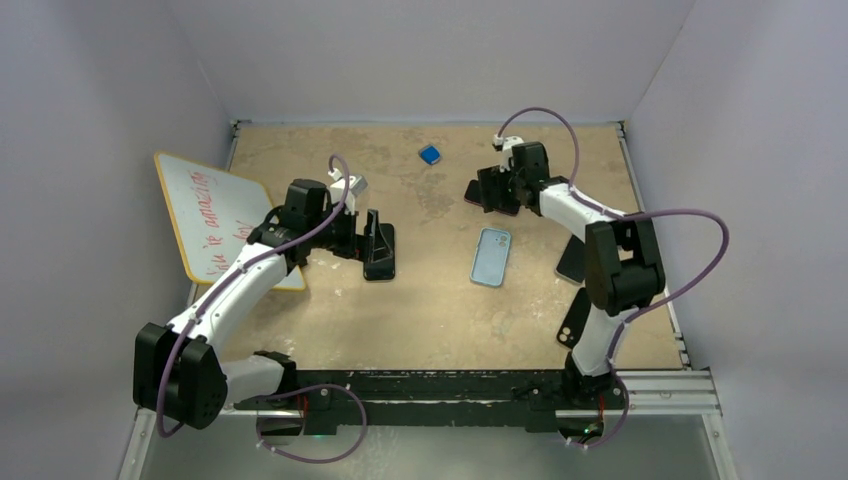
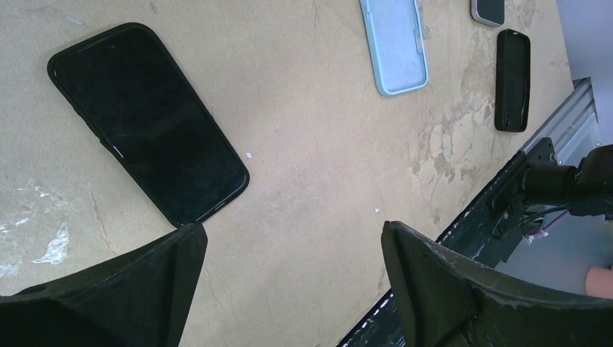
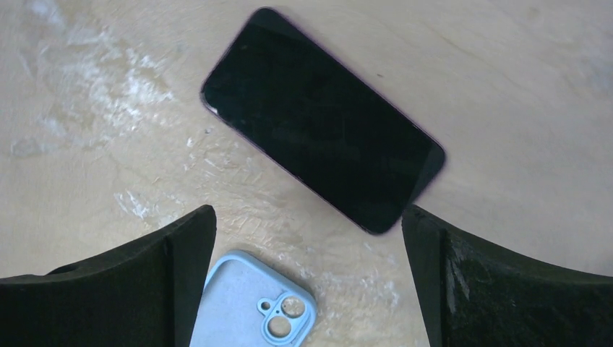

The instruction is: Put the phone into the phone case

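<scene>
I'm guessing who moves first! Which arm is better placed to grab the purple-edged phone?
Right, probably. The right gripper hangs open over the purple-edged phone, with the light blue case near it. The left gripper hovers over a black phone.

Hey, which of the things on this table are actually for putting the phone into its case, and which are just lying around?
Likely for the job:
dark-screened phone with purple edge
light blue phone case with camera cutout

Lying about:
black phone with thick rim
slim black rectangular case
small blue square object
whiteboard with red writing
</scene>
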`<state>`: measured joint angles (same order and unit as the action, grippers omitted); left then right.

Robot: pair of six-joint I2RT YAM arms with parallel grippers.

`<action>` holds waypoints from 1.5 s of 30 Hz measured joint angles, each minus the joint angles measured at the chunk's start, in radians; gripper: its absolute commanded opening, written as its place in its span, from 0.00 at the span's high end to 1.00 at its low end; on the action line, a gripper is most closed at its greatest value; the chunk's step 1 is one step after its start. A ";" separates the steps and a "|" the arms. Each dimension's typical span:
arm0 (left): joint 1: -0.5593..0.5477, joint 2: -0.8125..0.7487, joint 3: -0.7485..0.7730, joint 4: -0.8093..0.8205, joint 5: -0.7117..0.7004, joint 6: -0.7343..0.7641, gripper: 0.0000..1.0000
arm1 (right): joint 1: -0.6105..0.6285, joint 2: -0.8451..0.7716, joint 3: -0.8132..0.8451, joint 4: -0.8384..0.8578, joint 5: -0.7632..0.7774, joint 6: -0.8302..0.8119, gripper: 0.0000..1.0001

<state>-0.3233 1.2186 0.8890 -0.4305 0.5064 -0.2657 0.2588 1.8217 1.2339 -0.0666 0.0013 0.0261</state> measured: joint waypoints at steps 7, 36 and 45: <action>0.000 0.000 -0.004 0.004 0.005 -0.001 0.04 | -0.027 0.130 0.091 -0.018 -0.208 -0.200 0.01; 0.000 -0.010 -0.004 0.003 -0.005 0.000 0.03 | -0.148 0.314 0.261 -0.111 -0.572 -0.659 0.01; 0.000 -0.009 -0.004 0.003 -0.005 0.000 0.02 | -0.149 0.382 0.351 -0.138 -0.572 -0.682 0.11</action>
<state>-0.3229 1.2095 0.8852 -0.4271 0.5014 -0.2661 0.1101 2.2036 1.5852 -0.2050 -0.5709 -0.6559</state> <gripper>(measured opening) 0.970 0.944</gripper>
